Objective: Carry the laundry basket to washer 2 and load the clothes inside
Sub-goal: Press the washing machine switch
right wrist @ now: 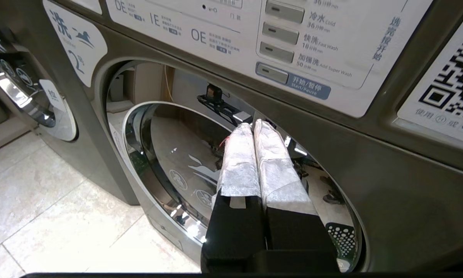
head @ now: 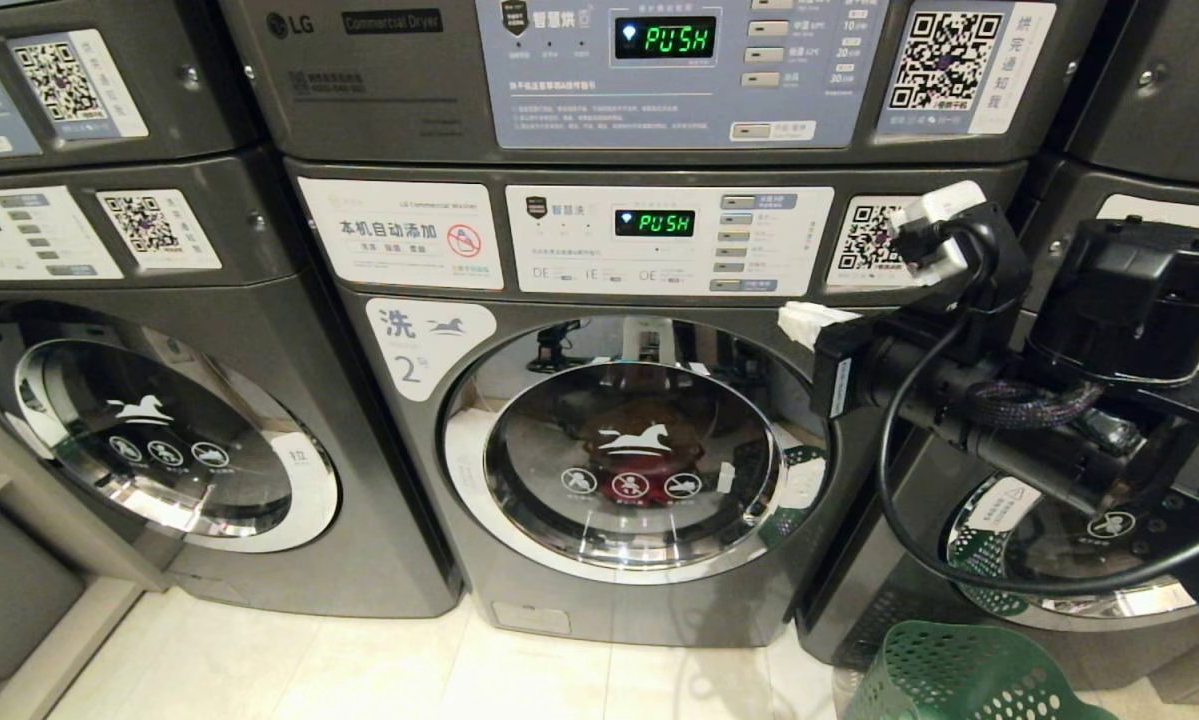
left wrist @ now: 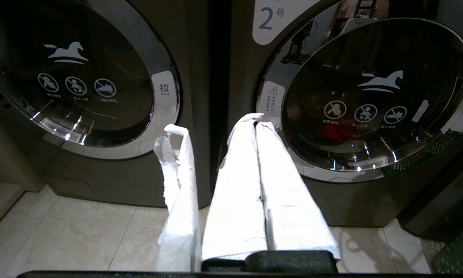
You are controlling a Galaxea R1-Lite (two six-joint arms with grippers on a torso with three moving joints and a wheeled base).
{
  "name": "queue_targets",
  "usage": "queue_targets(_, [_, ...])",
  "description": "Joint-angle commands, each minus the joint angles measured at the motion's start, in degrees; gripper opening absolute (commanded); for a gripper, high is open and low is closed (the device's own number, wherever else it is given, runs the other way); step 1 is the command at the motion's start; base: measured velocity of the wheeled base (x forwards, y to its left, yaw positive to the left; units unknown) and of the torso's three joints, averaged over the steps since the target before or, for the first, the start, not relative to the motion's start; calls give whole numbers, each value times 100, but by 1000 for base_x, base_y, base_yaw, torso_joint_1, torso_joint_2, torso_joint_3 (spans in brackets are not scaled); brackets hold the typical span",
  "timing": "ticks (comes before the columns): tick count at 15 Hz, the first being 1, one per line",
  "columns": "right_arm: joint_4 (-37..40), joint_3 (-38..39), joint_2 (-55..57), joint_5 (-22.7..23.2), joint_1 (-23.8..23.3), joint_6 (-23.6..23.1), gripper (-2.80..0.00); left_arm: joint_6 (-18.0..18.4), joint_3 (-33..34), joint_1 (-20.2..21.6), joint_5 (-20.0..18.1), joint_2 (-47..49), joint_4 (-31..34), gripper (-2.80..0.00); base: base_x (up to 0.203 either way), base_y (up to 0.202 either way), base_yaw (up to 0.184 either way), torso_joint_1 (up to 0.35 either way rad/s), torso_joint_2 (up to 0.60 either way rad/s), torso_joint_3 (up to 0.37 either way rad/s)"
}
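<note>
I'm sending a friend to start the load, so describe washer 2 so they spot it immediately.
In the row of dark grey front-load machines, washer 2 is the middle one. Red clothes show behind its closed door, and a white label with the numeral 2 sits at its upper left.

— Where does the head camera look from?
— High up, facing forward and down at washer 2 [head: 619, 440], fairly near.
— And the wrists?
— The left wrist camera sits well above the floor, facing that washer [left wrist: 370, 96] and its left neighbour [left wrist: 73, 77]. The right one is closest, angled across the same door [right wrist: 185, 170].
</note>
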Motion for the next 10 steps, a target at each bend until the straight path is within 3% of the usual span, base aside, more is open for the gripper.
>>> queue_targets(1, [-25,-106,-9,9,5,-3,-280,24,229,0,-7,-1,-7,-280,0,0,0,0,0,0])
queue_targets(5, [-25,-111,58,1,-4,6,-280,253,229,0,28,-1,-301,-280,0,0,0,0,0,0])
queue_targets(10, [-34,-78,1,-26,31,6,-280,425,226,0,-42,-1,122,-280,0,0,0,0,0,0])
